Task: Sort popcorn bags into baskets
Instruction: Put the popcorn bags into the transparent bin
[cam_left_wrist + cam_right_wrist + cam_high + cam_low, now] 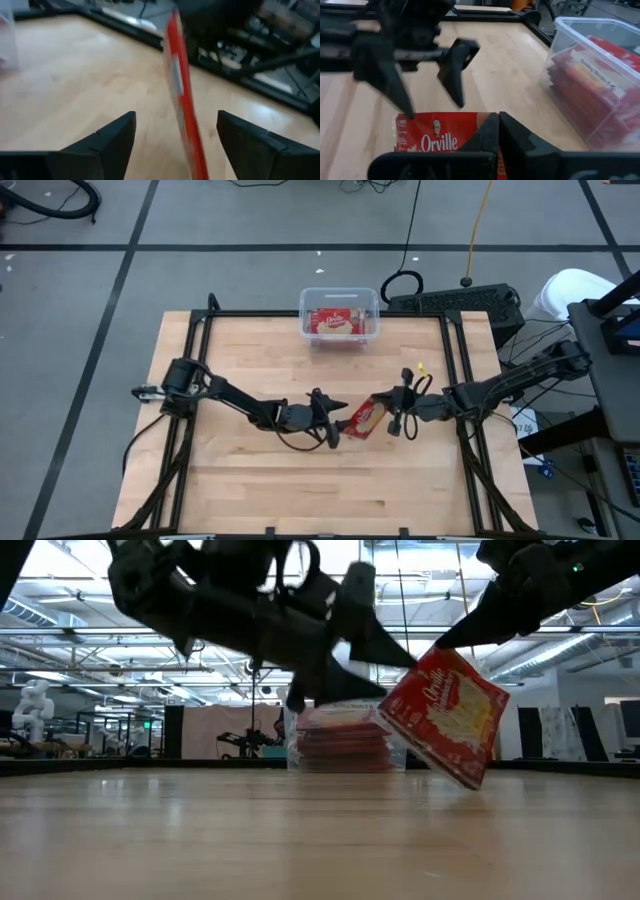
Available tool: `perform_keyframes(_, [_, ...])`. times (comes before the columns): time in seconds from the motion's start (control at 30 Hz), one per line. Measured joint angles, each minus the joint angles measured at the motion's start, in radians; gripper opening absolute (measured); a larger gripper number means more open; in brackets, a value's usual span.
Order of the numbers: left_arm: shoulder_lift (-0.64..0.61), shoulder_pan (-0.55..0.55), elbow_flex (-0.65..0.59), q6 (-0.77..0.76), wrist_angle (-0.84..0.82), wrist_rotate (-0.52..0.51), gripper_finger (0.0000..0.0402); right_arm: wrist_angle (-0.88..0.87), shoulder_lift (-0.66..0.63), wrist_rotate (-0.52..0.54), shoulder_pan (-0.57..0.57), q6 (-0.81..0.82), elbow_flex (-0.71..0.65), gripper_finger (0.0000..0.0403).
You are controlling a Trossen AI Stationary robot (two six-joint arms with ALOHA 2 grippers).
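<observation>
**Popcorn bag held tilted between two grippers at mid-counter**

Popcorn bag (pixel 366 418), red and yellow, hangs tilted above the middle of the wooden counter (pixel 250 490), its lower corner close to the boards in the low view. The right gripper (pixel 392 412) pinches its upper edge: the right wrist view shows that arm's jaws pressed together on the packet's top rim, with the printed red face below them. The right arm reaches in from the counter's right side, stretched low and nearly level.

The left gripper (pixel 337 423) sits just beside the bag on its left. Its jaws stand wide apart, and in the left wrist view the packet appears edge-on in the gap between the two dark fingers (pixel 107 142), touching neither. The left arm runs in from the left edge, elbow bent, wrist pointing toward the packet.

At the far edge of the counter, well apart from both grippers, stands the clear basket (pixel 340 317) with more red packets stacked flat inside. In the low view it shows behind the held bag, partly hidden by the left arm. A black frame rail (pixel 452 360) borders the counter, and cables trail near the right arm's base.
</observation>
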Motion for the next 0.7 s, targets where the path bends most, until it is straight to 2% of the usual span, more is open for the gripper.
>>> perform_keyframes(0.13, [0.065,0.004,0.032,-0.001,0.001,0.043,0.0281,0.000,0.000,0.001,-0.015,0.001,0.000,0.0000])
perform_keyframes(0.27, [0.104,0.007,0.050,-0.007,0.002,0.045,0.0239,0.004,0.000,0.000,-0.021,0.001,0.000,0.0000])
perform_keyframes(0.37, [0.104,0.008,0.049,-0.003,-0.009,0.044,0.0177,0.004,0.000,-0.002,-0.021,-0.009,0.000,0.0000])
perform_keyframes(0.53, [0.084,0.010,0.049,0.073,-0.036,0.059,0.0038,-0.001,-0.003,-0.022,-0.021,-0.011,0.000,0.0000])
perform_keyframes(0.57, [0.071,0.011,0.049,0.081,-0.060,0.066,0.0024,-0.002,-0.010,-0.040,-0.021,-0.011,0.000,0.0000])
perform_keyframes(0.7, [-0.001,0.020,0.049,0.090,-0.224,0.067,0.0035,-0.024,-0.047,-0.082,-0.021,0.016,0.000,0.0000])
